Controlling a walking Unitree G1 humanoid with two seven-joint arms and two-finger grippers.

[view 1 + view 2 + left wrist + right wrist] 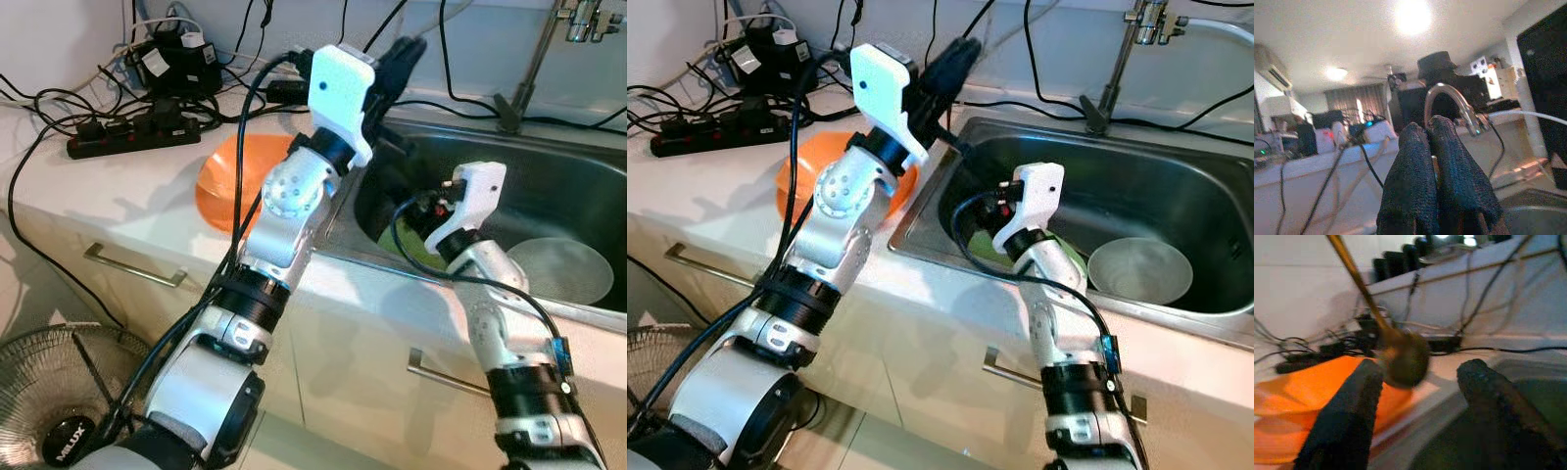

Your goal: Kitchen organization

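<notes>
I've got the left gripper (955, 57) raised over the back corner of the sink (1176, 196), and in its wrist view the two black fingers (1415, 181) press flat together with something thin and brassy visible between them, pointing past the curved faucet (1452, 100) toward a dim room I can barely read. The right gripper (1422, 396) sits low at the sink's near-left edge; from the head cameras its fingers are hidden behind the white wrist housing (1034, 201), so I'm relying on the wrist camera, where the jaws stand wide apart. Between them there's a dark round knob on a thin brassy rod (1400, 357), blurred, and I cannot tell whether either finger touches it or what it belongs to. Behind it, the orange plate (235, 176) lies on the white countertop (88, 196) just left of the sink, and the left arm covers its right half in the head views. Down in the basin, a green item (1073, 262) peeks out beside the right forearm, mostly covered, so I can't say what it is. A pale round bowl (1139, 271) rests on the sink floor to the right of that arm. A black power strip (132, 137) and tangled cables sit at the back of the counter, and a fan (49, 411) is cut off at the lower left corner.
</notes>
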